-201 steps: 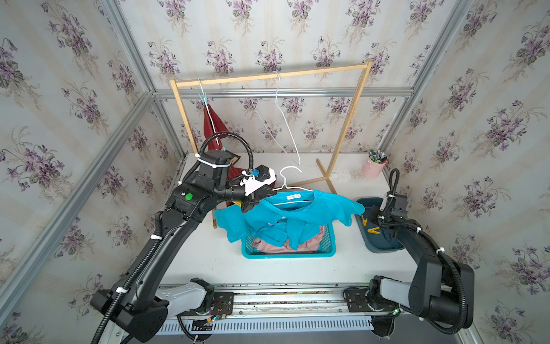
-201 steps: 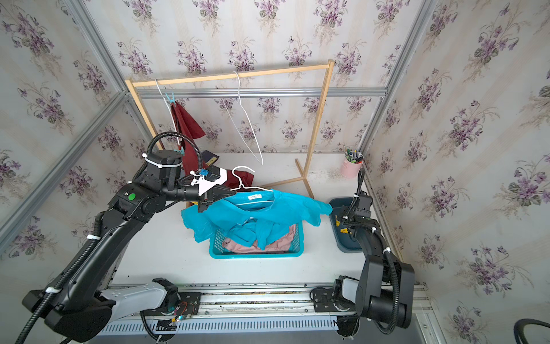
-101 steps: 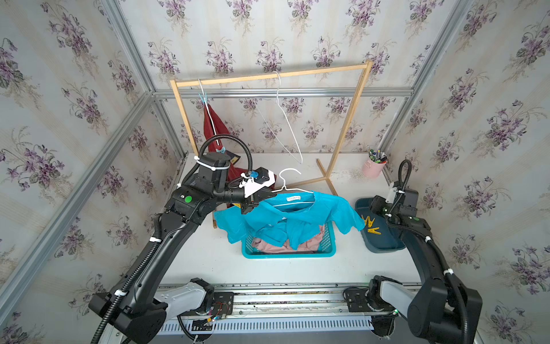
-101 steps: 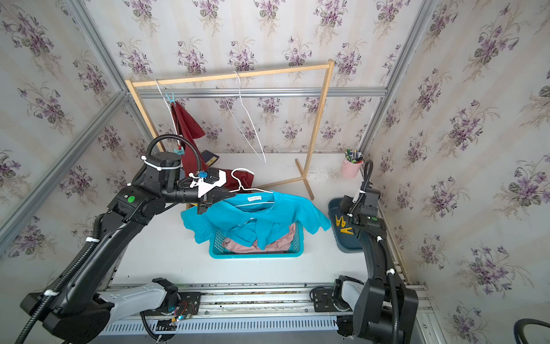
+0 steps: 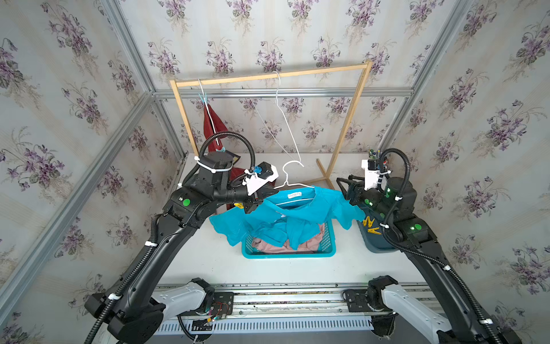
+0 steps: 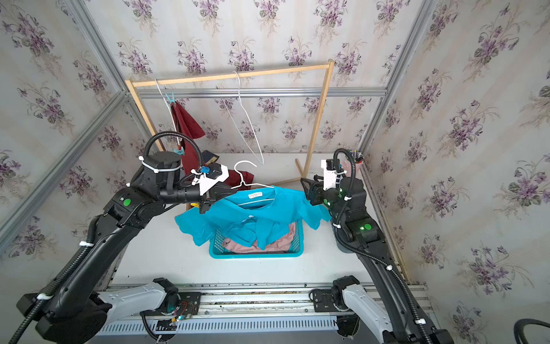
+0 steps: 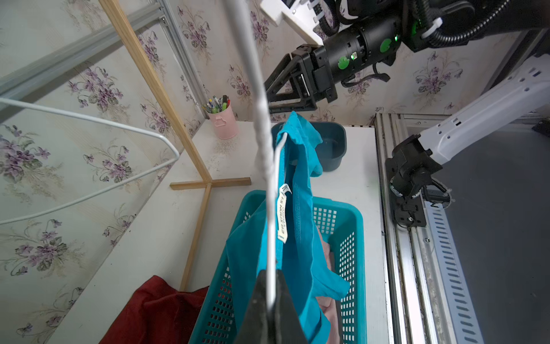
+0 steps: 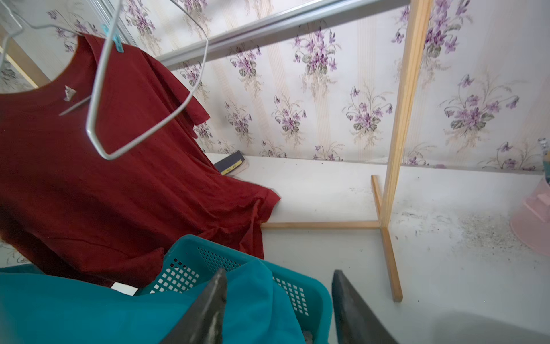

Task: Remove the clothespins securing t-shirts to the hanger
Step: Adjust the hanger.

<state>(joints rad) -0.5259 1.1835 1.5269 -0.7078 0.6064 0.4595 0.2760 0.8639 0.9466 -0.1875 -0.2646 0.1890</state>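
Left gripper [image 7: 269,286] clamped on the white wire hanger [image 7: 271,226], so I hold the turquoise t-shirt [image 5: 297,214] over the basket [image 5: 285,255]. Right gripper [image 8: 279,277] jaws apart beside the shirt's sleeve, nothing held. Yellow clothespins [image 5: 369,222] lie in the blue bin [image 7: 334,149]; a light blue clothespin [image 8: 118,46] pins the red t-shirt [image 8: 119,178]. Risk: thin wire swivels in my pinch, or the open right gripper snags cloth and drags the shirt off

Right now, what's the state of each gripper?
Left gripper: closed on the white hanger carrying the turquoise shirt.
Right gripper: open, holding nothing.
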